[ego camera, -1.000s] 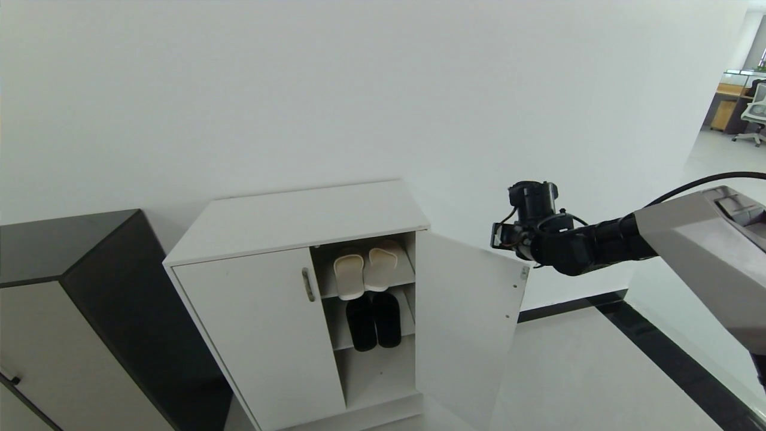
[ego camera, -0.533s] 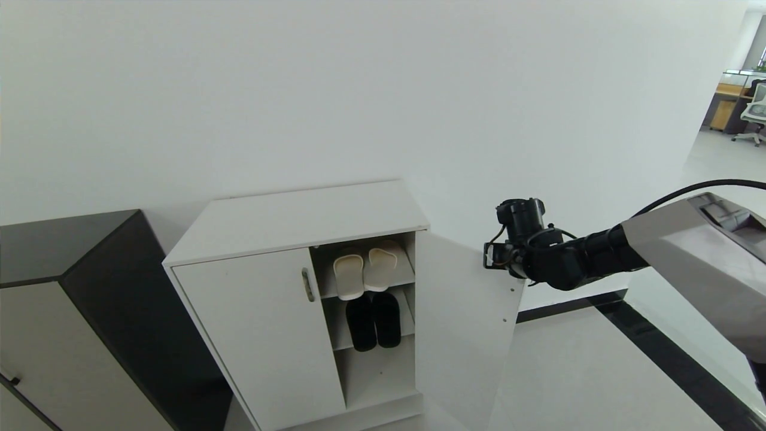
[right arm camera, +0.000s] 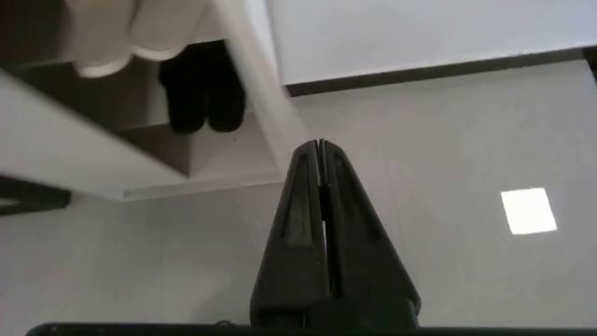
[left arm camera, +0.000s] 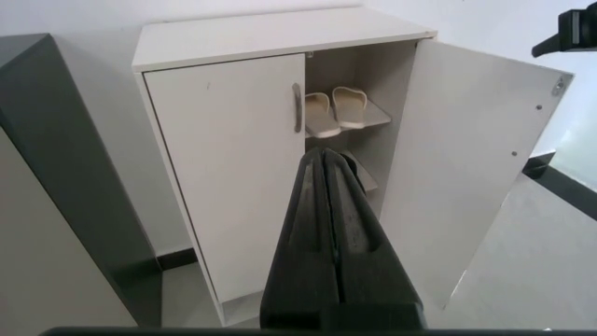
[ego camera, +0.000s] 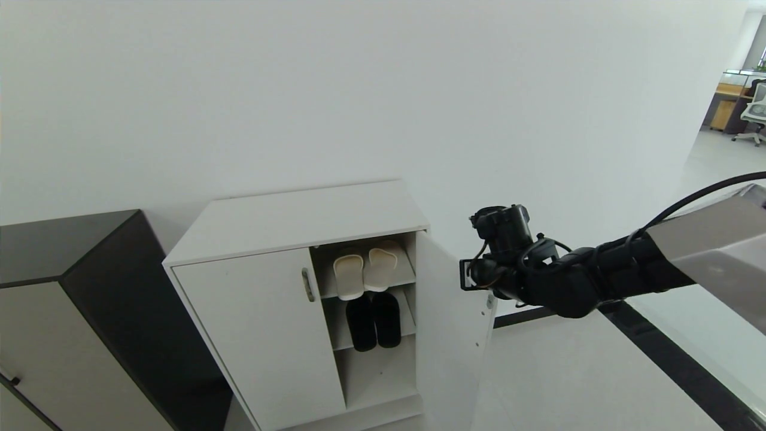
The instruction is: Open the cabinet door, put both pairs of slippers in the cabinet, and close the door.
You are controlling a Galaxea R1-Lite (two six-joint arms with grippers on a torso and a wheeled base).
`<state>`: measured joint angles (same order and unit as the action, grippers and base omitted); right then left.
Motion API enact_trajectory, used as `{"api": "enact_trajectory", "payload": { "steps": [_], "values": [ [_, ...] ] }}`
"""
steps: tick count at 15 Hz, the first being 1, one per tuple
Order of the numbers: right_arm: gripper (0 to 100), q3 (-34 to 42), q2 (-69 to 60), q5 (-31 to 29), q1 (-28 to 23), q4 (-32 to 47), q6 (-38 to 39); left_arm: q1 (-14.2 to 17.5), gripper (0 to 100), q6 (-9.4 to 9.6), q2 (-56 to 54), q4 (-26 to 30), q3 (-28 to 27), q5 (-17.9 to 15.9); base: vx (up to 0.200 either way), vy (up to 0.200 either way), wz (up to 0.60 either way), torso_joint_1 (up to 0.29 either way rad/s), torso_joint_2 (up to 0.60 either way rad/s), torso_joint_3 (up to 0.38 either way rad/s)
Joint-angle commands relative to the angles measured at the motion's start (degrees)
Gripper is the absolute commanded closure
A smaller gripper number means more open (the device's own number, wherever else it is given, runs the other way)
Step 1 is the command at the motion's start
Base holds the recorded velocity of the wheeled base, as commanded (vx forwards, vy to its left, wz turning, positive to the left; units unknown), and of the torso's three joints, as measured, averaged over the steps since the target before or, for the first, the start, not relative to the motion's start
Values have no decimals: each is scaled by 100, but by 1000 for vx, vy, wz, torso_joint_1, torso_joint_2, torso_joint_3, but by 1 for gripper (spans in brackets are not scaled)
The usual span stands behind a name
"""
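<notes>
Both pairs inside cabinet (ego camera: 299, 221): white slippers (ego camera: 365, 272) on top shelf (ego camera: 406, 276), black slippers (ego camera: 374, 320) on middle shelf (ego camera: 409, 328), 6 o'clock of white. Right-hand door (ego camera: 449, 323) half open. By door's outer face, 3 o'clock of cabinet: right end effector (right arm camera: 322, 147), fingers pressed together, contact unclear; left end effector (left arm camera: 325, 154) likewise closed, empty

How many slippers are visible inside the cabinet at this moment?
4. On the top shelf, the left cream slipper and right cream slipper; on the shelf below, the left black slipper and right black slipper. The closed left door could hide more.
</notes>
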<state>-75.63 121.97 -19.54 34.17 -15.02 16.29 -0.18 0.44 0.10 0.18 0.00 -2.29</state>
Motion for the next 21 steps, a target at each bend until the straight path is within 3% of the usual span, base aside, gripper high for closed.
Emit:
{"api": "enact_trajectory", "payload": {
  "steps": [1,8,21],
  "values": [
    [100,207,-507,-6,257,-10,6,1,100,0,-1,-1,0,1,0,0,0,0,0,0],
    [100,1156,-868,12,380,-1416,-512,1,100,0,-1,-1,0,1,0,0,0,0,0,0],
    [100,857,530,3,178,-1671,-574,1,100,0,-1,-1,0,1,0,0,0,0,0,0]
  ]
}}
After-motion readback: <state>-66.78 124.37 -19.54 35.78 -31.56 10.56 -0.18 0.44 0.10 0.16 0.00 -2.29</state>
